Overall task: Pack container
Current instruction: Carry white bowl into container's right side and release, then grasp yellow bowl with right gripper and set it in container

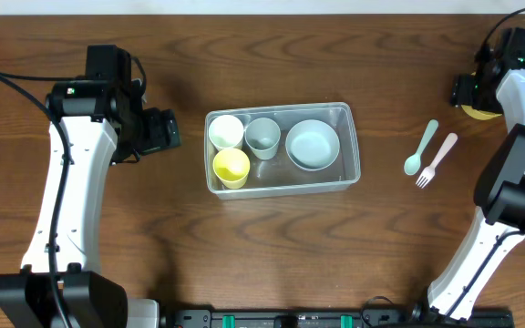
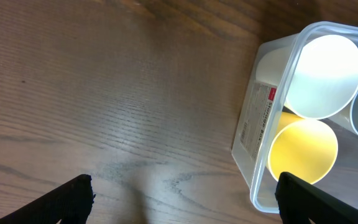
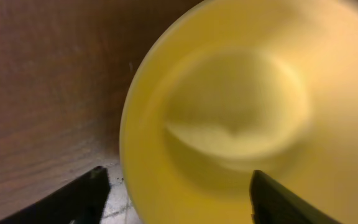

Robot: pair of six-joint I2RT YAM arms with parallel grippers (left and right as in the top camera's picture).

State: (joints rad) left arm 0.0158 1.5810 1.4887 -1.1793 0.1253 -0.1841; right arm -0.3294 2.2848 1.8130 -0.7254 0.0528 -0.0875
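Yellow bowl (image 3: 229, 124), nearly hidden overhead, fills the right wrist view.

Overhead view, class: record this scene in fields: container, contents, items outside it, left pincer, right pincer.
container: clear, rectangular, mid-table
inside: white cup, grey cup, yellow cup, pale blue bowl
outside: mint spoon and pink fork side by side to its right; yellow bowl at far right
left pincer: open, over the table beside the container
right pincer: open, over the yellow bowl
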